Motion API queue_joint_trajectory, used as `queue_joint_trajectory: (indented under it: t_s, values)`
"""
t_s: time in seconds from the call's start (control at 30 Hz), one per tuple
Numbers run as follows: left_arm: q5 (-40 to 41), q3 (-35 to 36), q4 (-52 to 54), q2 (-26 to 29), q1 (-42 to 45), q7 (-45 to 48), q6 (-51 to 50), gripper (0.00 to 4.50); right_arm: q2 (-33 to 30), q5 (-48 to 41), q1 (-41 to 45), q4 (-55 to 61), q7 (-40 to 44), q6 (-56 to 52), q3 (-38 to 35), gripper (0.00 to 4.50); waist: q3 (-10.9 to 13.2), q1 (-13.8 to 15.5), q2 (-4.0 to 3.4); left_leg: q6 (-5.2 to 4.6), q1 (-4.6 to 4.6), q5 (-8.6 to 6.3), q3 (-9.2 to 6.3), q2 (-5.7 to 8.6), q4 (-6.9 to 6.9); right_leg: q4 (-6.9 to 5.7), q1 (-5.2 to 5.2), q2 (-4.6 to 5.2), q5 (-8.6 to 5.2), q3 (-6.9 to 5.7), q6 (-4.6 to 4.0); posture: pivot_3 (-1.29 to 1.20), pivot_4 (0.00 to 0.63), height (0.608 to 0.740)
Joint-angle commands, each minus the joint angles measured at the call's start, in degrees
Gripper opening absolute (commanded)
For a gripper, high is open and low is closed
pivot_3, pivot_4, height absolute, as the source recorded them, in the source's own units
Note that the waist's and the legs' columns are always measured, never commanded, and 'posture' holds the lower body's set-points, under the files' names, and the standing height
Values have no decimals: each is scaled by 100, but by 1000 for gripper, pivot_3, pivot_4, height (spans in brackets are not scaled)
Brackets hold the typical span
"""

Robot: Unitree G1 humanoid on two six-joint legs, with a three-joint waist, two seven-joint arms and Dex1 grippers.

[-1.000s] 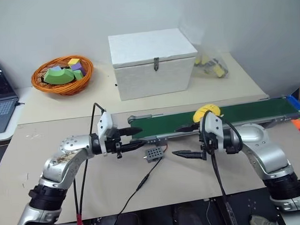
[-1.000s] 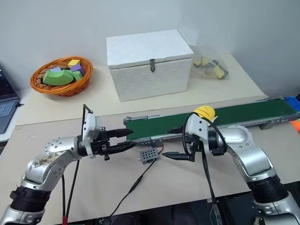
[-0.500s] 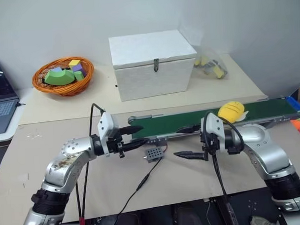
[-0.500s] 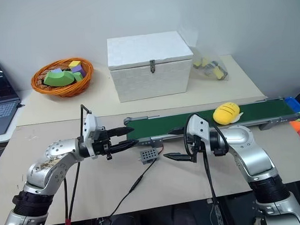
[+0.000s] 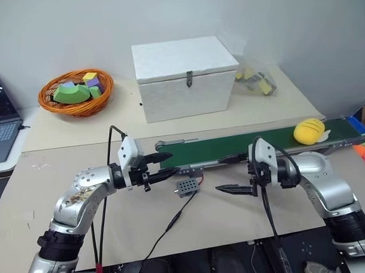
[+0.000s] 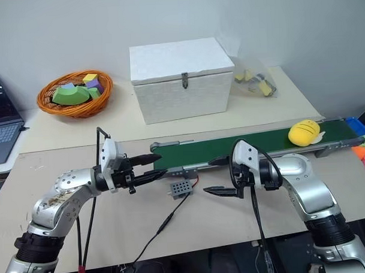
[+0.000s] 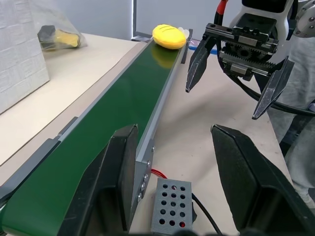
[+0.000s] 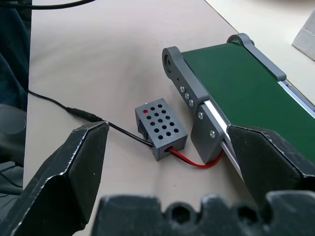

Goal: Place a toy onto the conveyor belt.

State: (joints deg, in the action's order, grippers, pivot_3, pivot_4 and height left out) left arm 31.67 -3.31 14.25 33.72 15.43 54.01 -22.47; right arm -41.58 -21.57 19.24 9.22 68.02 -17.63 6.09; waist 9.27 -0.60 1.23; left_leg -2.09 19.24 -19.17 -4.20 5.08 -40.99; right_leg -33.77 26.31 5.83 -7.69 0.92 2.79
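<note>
I see the toy (image 5: 309,131) lying on the conveyor belt (image 5: 231,148) near its right end. Both tools, left (image 5: 159,168) and right (image 5: 232,174), hang spread open and empty. A small grey box (image 5: 186,187) with cables sits between them on the surface (image 5: 233,218).

Grey box (image 5: 186,186) (wired) obstructs table (image 5: 233,212) before belt (image 5: 231,148).
</note>
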Motion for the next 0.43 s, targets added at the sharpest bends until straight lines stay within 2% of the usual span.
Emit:
queue_joint_trajectory:
  t_s: [0.03, 0.43]
  values:
    - [66, 122, 144, -13, 36, 49, 5, 2524, 18, -94, -39, 20, 46, 201, -174, 4500, 0, 1, 0, 0, 0, 0, 0, 0, 0, 0, 0, 0, 0, 0, 0, 0, 150, 740]
    - [100, 175, 118, -79, 70, 57, -17, 2524, 79, -47, -7, -69, 45, 247, -122, 4500, 0, -1, 0, 0, 0, 0, 0, 0, 1, 2, 0, 1, 0, 0, 0, 0, 150, 740]
